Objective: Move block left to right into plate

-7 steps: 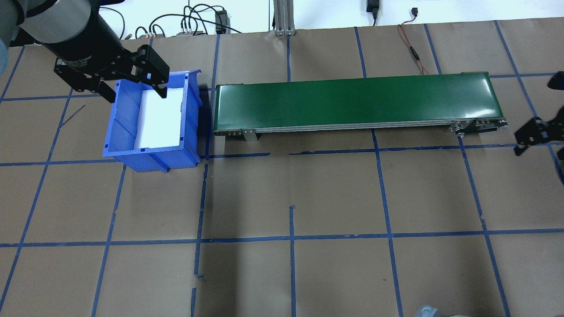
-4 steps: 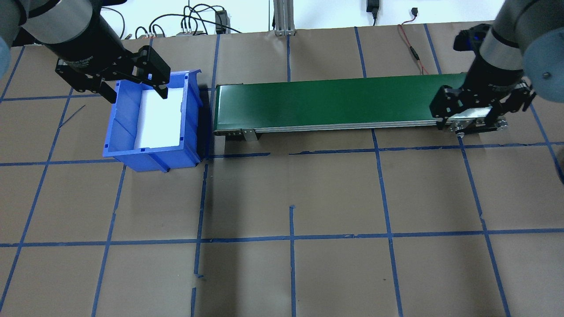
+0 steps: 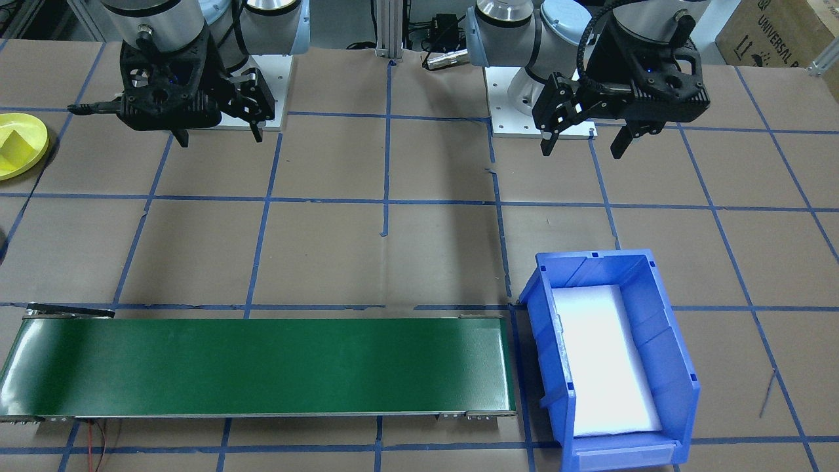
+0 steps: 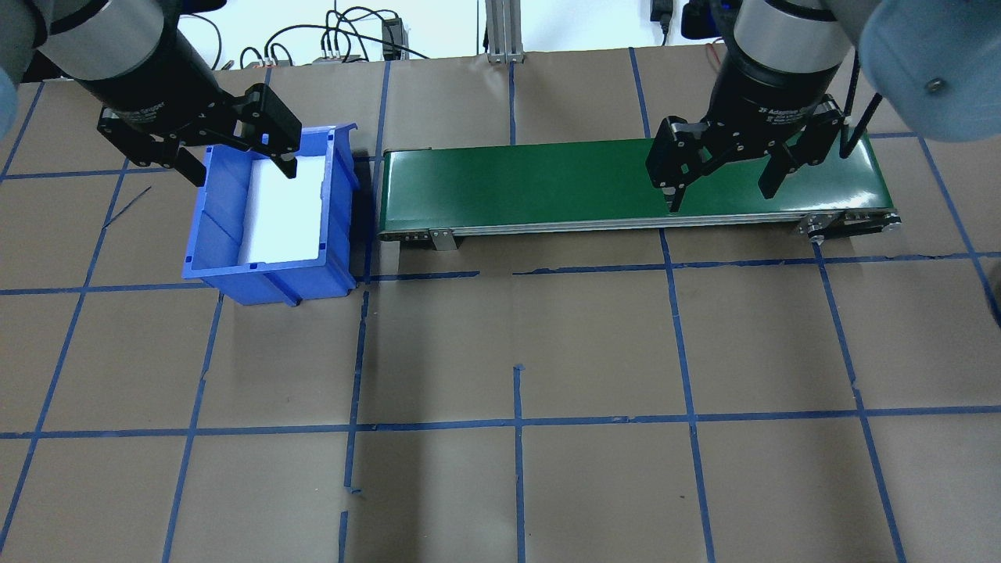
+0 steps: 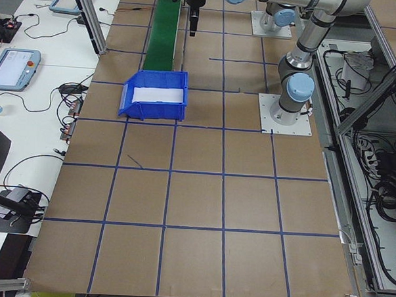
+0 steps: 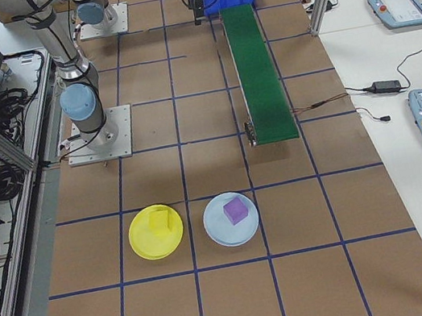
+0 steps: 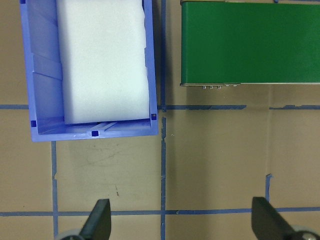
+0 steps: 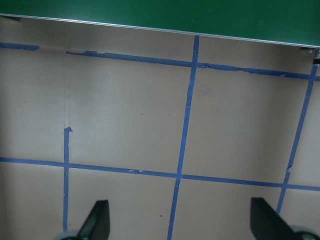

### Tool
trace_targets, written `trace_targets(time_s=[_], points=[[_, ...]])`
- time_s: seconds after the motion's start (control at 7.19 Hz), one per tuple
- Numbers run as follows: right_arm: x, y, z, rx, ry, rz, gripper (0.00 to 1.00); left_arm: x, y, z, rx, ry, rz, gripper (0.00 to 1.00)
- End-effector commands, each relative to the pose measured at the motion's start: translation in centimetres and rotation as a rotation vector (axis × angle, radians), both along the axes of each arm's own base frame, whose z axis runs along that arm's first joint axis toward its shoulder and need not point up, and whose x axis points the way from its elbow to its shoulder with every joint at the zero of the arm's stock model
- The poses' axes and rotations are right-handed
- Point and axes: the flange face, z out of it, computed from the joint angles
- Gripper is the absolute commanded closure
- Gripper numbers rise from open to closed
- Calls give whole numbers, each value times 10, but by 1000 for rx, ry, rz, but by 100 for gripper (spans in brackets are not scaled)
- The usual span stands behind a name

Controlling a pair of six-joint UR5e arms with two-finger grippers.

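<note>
Yellow plate (image 6: 155, 232) holds, seemingly, 1 yellow block (image 6: 161, 221); both pincers gape empty.

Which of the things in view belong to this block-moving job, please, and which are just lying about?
Job:
round yellow plastic plate
yellow foam cube on it
green conveyor belt
blue plastic bin
pale blue round plate
purple cube

Lying about:
cardboard box

- Yellow plate (image 3: 19, 145): cut by the front-facing view's left edge, only part of it visible.
- Left gripper (image 4: 227, 160): hides the blue bin's (image 4: 270, 270) far left corner in the overhead view.
- Green belt (image 5: 162, 25): top end cut off in the left side view.
- Both wrist views: only the fingertips (image 7: 97, 220) show, at the bottom edge.
</note>
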Motion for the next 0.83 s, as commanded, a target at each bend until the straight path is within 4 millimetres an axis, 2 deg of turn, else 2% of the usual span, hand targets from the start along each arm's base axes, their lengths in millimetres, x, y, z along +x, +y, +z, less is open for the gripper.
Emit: trace_targets(time_s=[0.0, 0.28, 0.42, 0.56, 0.7], points=[[-1, -18, -16, 16, -12, -19, 1, 0, 0, -1, 2, -2, -36, 0], [-6, -16, -24, 11, 1, -24, 2, -1, 0, -1, 0, -4, -41, 0], [-8, -11, -13, -19, 5, -22, 0, 0, 1, -1, 1, -25, -41, 0], [-12, -15, -8, -45, 3, -24, 0, 0, 1, -1, 1, -25, -41, 0], [-14, -19, -14, -32, -13, -31, 0, 0, 1, 0, 0, -24, -41, 0]])
